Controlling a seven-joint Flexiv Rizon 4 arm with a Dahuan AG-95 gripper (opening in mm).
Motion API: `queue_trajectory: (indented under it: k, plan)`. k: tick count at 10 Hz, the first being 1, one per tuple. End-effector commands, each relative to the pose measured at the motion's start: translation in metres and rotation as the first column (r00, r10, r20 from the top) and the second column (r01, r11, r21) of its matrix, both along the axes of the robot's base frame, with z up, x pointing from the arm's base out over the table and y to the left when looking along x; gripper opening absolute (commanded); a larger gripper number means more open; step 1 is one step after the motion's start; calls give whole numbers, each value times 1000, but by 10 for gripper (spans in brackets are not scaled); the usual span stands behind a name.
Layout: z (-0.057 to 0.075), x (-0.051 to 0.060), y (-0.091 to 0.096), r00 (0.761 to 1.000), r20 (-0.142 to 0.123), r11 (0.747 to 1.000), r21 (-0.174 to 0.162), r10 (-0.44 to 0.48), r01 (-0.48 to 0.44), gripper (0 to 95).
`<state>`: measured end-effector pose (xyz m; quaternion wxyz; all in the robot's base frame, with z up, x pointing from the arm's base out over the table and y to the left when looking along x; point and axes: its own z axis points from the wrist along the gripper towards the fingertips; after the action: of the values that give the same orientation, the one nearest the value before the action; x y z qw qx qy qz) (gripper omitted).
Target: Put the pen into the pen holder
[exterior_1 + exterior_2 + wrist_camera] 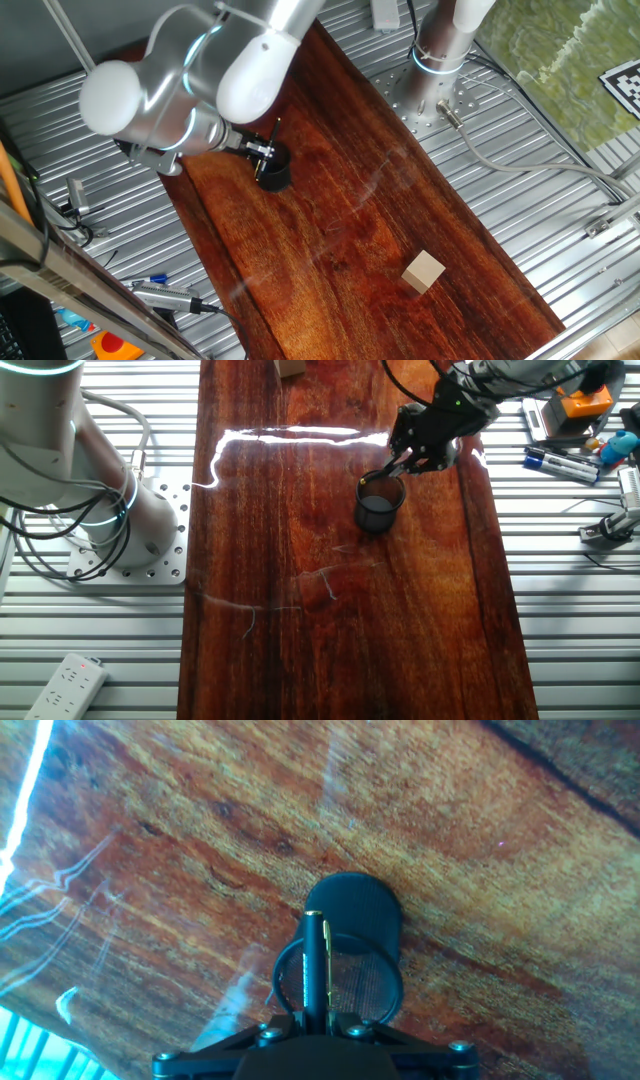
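Now pen (314,965) clamped in jaws, tip over pen holder (352,955) mouth, holder w/ dark hollow.

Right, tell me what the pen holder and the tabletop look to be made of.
The small black round pen holder looks like metal mesh, matte: the hand view shows a fine grid in its wall. The reddish-brown tabletop looks like varnished wood: visible grain, glossy light reflections.

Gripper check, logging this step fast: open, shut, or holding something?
Gripper: closed on the thin black pen, held tilted over the small black round cup.
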<state>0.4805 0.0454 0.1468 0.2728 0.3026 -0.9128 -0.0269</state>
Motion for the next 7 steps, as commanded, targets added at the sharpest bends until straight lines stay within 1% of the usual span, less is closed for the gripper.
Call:
queue_trajectory:
  k: [1, 3, 7]
  plan:
    - [0, -2, 0, 1000, 8, 1000, 2, 6, -6, 0]
    - [1, -3, -1, 1000, 0, 1000, 7, 13, -13, 0]
    - [4, -8, -3, 999, -28, 1000, 15, 24, -23, 0]
